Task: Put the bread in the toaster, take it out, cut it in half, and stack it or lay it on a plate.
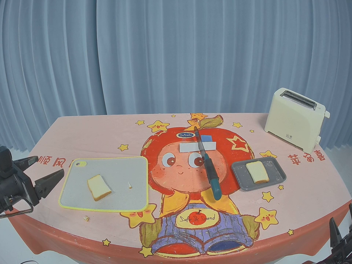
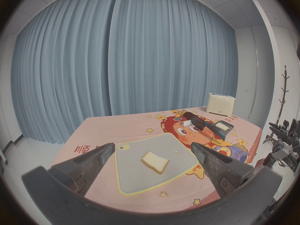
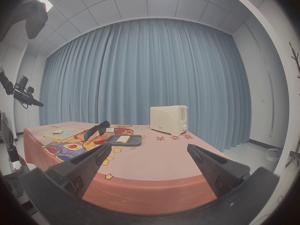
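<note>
Two pieces of bread are lying on separate supports on the counter. The first piece is lying flat on the board at the lower left of the head view, with a small crumb near it on the same board. The second piece is lying on the grey plate, right of centre. The knife is resting between board and plate at the frame's centre, its blade pointing up the frame across a white strip and its teal handle pointing toward the lower edge. The toaster is standing at the upper right, well apart from the board. Another crumb is lying on the counter just below the board.

The left gripper is being held off the counter's left edge, pointed toward the board, its fingers being held wide apart around nothing. The right gripper is being held off the counter at the head view's lower right, its fingers likewise spread apart around nothing.
</note>
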Available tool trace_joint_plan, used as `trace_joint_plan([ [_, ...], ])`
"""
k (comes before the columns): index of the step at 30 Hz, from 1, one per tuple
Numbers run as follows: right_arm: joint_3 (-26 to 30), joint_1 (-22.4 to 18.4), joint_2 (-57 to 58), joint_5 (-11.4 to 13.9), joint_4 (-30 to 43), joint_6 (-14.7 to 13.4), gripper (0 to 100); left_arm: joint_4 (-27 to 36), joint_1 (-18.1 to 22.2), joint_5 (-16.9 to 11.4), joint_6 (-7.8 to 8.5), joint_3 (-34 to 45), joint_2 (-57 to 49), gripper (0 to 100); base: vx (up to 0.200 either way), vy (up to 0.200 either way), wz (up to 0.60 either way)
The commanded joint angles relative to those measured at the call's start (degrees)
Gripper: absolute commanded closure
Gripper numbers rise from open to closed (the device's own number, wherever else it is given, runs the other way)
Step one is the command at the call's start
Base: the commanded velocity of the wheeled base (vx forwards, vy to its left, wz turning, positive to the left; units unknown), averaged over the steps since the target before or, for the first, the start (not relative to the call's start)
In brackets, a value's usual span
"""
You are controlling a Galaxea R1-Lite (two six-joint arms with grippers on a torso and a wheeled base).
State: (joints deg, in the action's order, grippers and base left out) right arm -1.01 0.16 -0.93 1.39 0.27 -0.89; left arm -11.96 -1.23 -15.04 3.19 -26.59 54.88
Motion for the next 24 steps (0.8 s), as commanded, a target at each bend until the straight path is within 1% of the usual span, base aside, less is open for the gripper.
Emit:
trace_joint_plan([
  [1, 1.0, 0.0, 0.6, 0.0, 0.0, 0.0, 0, 0.1, 0.0, -0.1, -0.03, 0.1, 0.0, 0, 0.0, 0.0, 0.0],
  [21, 1.0, 0.0, 0.5, 0.0, 0.0, 0.0, 0, -0.3, -0.1, 0.0, -0.12, -0.3, 2.9, 0, 0.0, 0.0, 0.0],
  [22, 1.0, 0.0, 0.5, 0.0, 0.0, 0.0, 0, -0.3, -0.1, 0.0, -0.21, -0.3, 3.4, 0, 0.0, 0.0, 0.0],
  [24, 1.0, 0.0, 0.6, 0.0, 0.0, 0.0, 0, -0.3, -0.1, 0.1, -1.08, -0.3, 3.9, 0, 0.0, 0.0, 0.0],
])
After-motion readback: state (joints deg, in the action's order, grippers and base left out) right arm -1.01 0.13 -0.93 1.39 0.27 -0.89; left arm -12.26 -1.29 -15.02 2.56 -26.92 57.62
